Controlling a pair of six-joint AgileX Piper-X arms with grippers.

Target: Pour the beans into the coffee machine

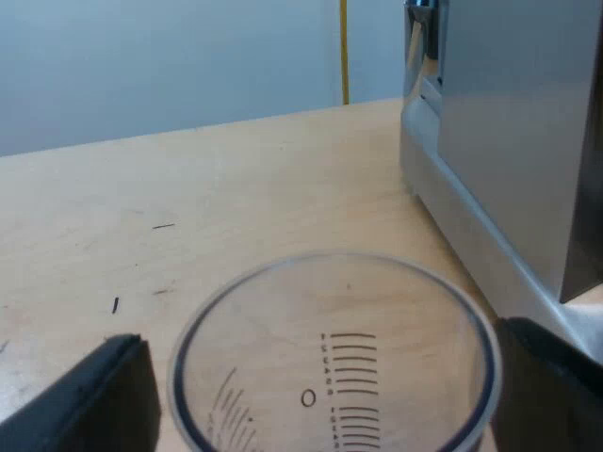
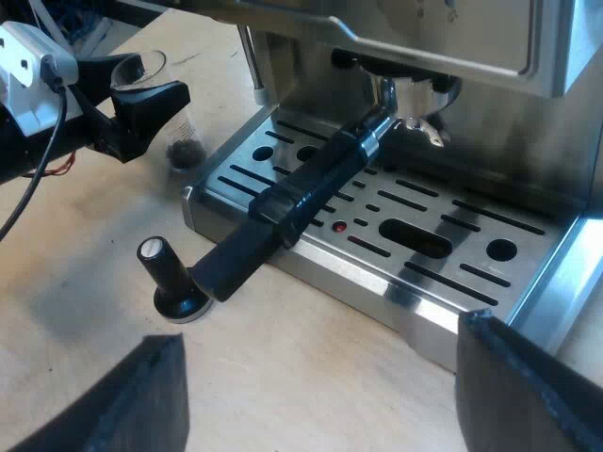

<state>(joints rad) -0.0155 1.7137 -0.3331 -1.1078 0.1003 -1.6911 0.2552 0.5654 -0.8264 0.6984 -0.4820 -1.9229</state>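
The measuring glass [image 1: 334, 363] stands upright on the bench [image 1: 141, 217], right between the fingers of my left gripper [image 1: 318, 337]. Its round rim is seen from above, with printed scale lines on its wall. One finger [image 1: 89, 400] stands a little clear of the rim, with bench showing in the gap. The other is right at the rim, and I cannot tell whether it touches. So the left gripper is spread wide around the glass, flanking it rather than squeezing it. Just beyond the glass rises the plain metal side of the espresso machine [image 1: 509, 141], near the glass but apart from it.

In the right wrist view, my right gripper [image 2: 320, 400] hangs low over bare bench before the machine's front, its fingers spread wide, holding and touching nothing. Next out, a tamper [image 2: 174, 278] with a black knob stands upright on the bench, just beside the slotted drip tray [image 2: 443, 268]. The metal holder is locked into the machine's front, and its dark handle [image 2: 301, 193] slants down and out over the tray. The handle's end comes down just beside the tamper. Farther off, by the tray's far corner, the left gripper is at the glass, and a small dark heap lies at the glass's bottom
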